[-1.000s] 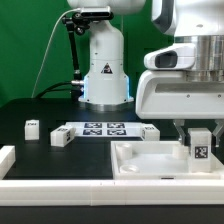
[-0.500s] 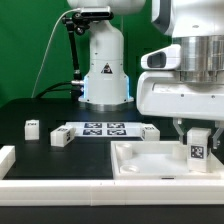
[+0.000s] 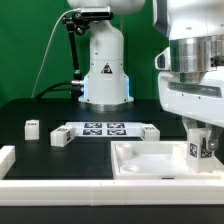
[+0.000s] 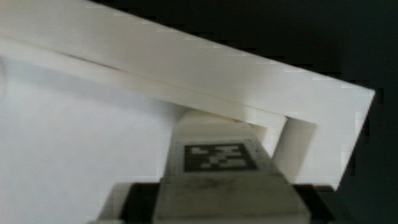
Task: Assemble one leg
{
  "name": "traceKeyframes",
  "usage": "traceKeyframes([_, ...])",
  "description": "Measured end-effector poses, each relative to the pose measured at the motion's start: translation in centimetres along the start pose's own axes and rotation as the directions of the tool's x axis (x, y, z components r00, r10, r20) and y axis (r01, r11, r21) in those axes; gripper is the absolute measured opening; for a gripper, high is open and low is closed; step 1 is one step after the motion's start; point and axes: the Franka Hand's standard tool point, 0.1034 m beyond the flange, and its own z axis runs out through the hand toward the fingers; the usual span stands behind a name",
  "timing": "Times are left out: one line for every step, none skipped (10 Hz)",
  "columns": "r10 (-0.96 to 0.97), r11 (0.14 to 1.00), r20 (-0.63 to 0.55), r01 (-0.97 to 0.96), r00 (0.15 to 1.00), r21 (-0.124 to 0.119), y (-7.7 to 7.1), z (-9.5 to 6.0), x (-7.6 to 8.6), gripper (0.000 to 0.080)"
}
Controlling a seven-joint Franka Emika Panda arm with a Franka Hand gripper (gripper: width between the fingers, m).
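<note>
My gripper [image 3: 201,138] is shut on a leg [image 3: 200,147], a small white block post with a black-and-white tag facing the camera. It holds the leg upright over the near right corner of the large white tray-like part [image 3: 150,166]. In the wrist view the leg [image 4: 221,152] sits between my dark fingers [image 4: 164,195], close to the tray's raised rim corner [image 4: 311,125]. Whether the leg's lower end touches the tray floor is hidden. Three more legs lie on the table: one at the left [image 3: 32,127], one beside the marker board [image 3: 61,137], one at its right end [image 3: 149,132].
The marker board [image 3: 102,129] lies flat mid-table. The arm's white base [image 3: 104,70] stands behind it. A white rimmed wall [image 3: 20,160] runs along the front and left of the table.
The gripper and the held leg have turned in place. The grip on the leg is unchanged.
</note>
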Motion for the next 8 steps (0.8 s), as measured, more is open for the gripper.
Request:
traceKeyframes([0.181, 0.983, 0.004, -0.181, 0.983, 0.002, -0.01, 0.01, -0.09, 0.029])
traceKeyframes([0.343, 0.939, 0.006, -0.343, 0.939, 0.003, -0.02, 0.01, -0.16, 0.029])
traceKeyframes([0.404, 0.915, 0.01, -0.405, 0.914, 0.004, -0.06, 0.02, -0.09, 0.029])
traceKeyframes([0.501, 0.865, 0.017, -0.501, 0.865, 0.005, -0.11, 0.03, 0.05, 0.029])
traceKeyframes([0.549, 0.835, 0.013, -0.55, 0.835, 0.01, -0.17, -0.02, 0.32, 0.029])
traceKeyframes([0.569, 0.822, 0.019, -0.569, 0.822, 0.008, -0.15, 0.02, 0.15, 0.0374])
traceKeyframes([0.542, 0.84, 0.02, -0.542, 0.84, 0.008, -0.15, 0.04, -0.02, 0.0508])
traceKeyframes([0.526, 0.85, 0.02, -0.526, 0.85, 0.008, -0.16, 0.03, -0.01, 0.0508])
